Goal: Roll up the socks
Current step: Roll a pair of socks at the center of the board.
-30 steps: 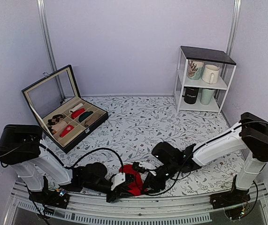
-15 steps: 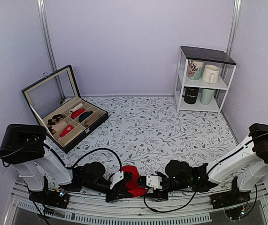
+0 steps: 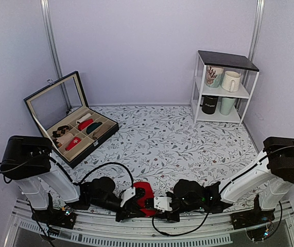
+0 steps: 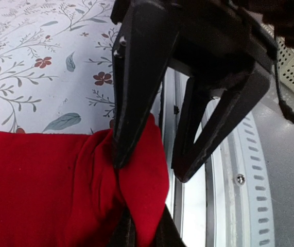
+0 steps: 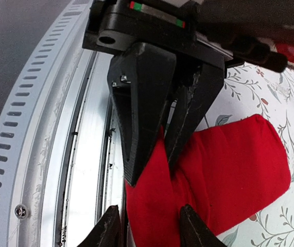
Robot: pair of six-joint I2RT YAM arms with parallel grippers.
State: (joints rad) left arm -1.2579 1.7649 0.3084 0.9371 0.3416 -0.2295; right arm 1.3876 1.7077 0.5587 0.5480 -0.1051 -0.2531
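The socks (image 3: 142, 189) are a bright red fabric bundle at the table's near edge, between the two arms. My left gripper (image 3: 138, 201) comes in from the left and is shut on a fold of the red fabric (image 4: 33, 190) at its near end. In the left wrist view its own tips (image 4: 144, 234) pinch that fold. My right gripper (image 3: 151, 206) lies low from the right, open. One of its fingers rests against the fabric and the other hangs over the metal rail (image 4: 149, 172). Seen from the right wrist, the red socks (image 5: 239, 164) run between the open right gripper (image 5: 149, 229).
A black compartment box (image 3: 98, 138) with its lid up holds several sock rolls at the back left. A white shelf (image 3: 197, 88) with mugs stands at the back right. The perforated metal rail (image 3: 136, 226) runs right below the socks, along the table's near edge.
The right arm turned while staying low along the near edge, its gripper now pointing left at the fabric. The left gripper stayed shut on the socks.
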